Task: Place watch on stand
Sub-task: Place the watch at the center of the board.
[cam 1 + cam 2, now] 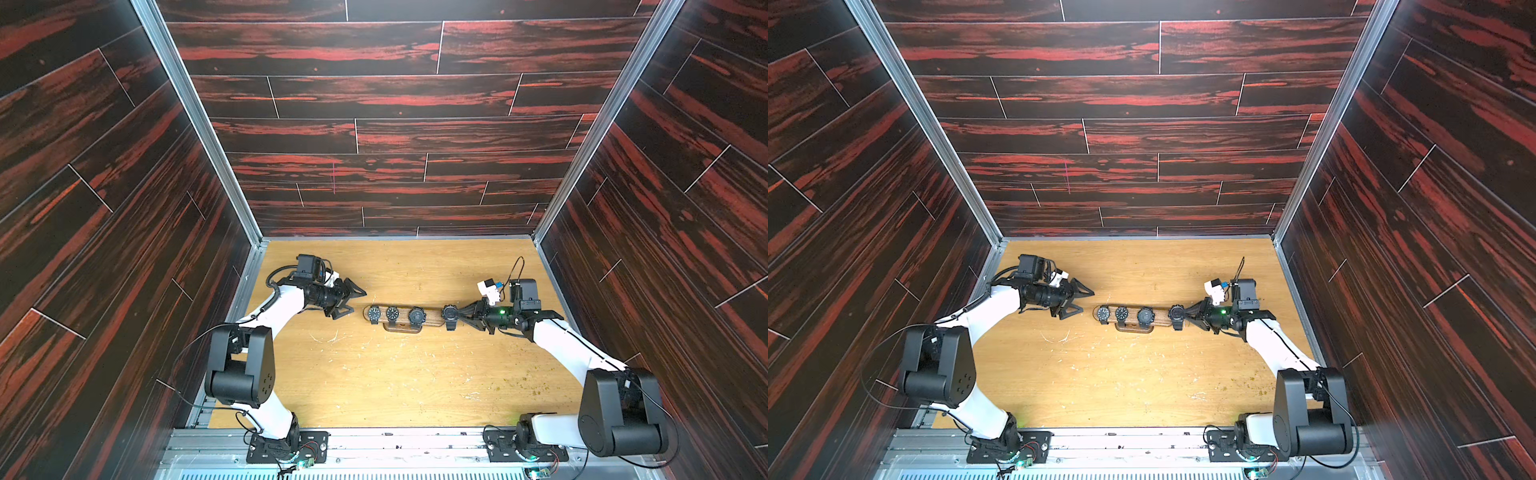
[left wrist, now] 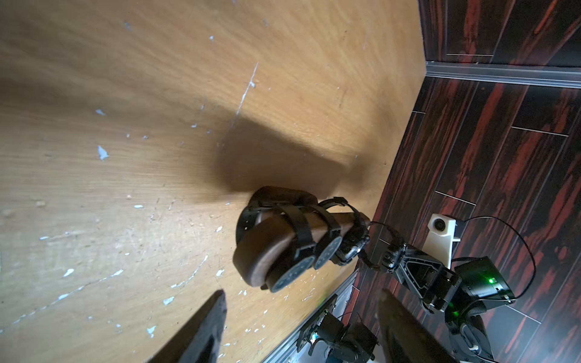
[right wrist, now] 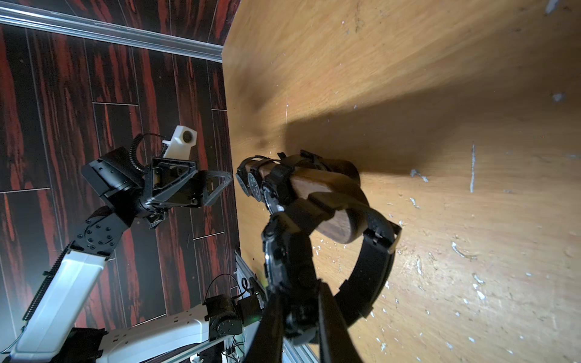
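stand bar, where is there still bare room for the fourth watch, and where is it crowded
The stand shows bare wood only between the third watch and its end by the right gripper, which is shut on the fourth watch there. The end by the open left gripper is crowded: two watches close together. The table in front is bare.

Dark red-streaked plank walls (image 1: 395, 124), scuffed tabletop (image 1: 395, 374).

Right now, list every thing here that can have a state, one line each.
stand: upright on the table, three watches strapped around its bar.
fourth watch: buckled in a loop, at the stand's end, gripped.
right gripper: fingers shut on the fourth watch.
left gripper: fingers open, empty, off the stand's other end.
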{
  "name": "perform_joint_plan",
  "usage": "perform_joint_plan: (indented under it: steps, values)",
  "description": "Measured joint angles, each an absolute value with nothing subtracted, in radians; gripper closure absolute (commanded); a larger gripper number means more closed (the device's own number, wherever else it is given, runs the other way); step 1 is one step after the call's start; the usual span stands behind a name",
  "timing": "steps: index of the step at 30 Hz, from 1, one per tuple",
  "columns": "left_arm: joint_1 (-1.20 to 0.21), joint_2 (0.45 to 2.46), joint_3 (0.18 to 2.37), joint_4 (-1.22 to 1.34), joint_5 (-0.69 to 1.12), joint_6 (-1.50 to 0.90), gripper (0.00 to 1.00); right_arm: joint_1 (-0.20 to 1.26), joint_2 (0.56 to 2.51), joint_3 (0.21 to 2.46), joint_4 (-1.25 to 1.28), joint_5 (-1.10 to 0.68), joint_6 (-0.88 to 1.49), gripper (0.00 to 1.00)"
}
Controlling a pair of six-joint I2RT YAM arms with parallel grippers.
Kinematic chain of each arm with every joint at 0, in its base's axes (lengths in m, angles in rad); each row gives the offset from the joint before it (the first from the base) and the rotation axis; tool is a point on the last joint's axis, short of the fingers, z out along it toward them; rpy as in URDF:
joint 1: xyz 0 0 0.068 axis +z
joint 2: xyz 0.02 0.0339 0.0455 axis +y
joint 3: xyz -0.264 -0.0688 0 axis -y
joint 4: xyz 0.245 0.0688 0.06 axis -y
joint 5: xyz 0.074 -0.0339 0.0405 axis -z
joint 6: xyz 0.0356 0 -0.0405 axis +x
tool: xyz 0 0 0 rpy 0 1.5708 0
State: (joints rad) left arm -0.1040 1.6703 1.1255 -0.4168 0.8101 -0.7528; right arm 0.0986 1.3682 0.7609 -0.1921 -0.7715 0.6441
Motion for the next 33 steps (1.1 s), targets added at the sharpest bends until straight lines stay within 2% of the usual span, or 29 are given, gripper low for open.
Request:
perform_joint_plan:
  steps: [17,28,33]
  values:
    - [-0.104,1.677,1.130,-0.416,0.807,-0.750,0.24,0.099,1.383,0.747,-0.191,-0.781,0.627,1.00]
    - [-0.103,1.676,1.256,-0.497,0.794,-0.702,0.23,0.104,1.249,0.738,-0.360,-0.770,0.547,1.00]
    - [-0.103,1.668,1.305,-0.526,0.794,-0.680,0.23,0.216,1.257,0.744,-0.439,-0.765,0.485,1.00]
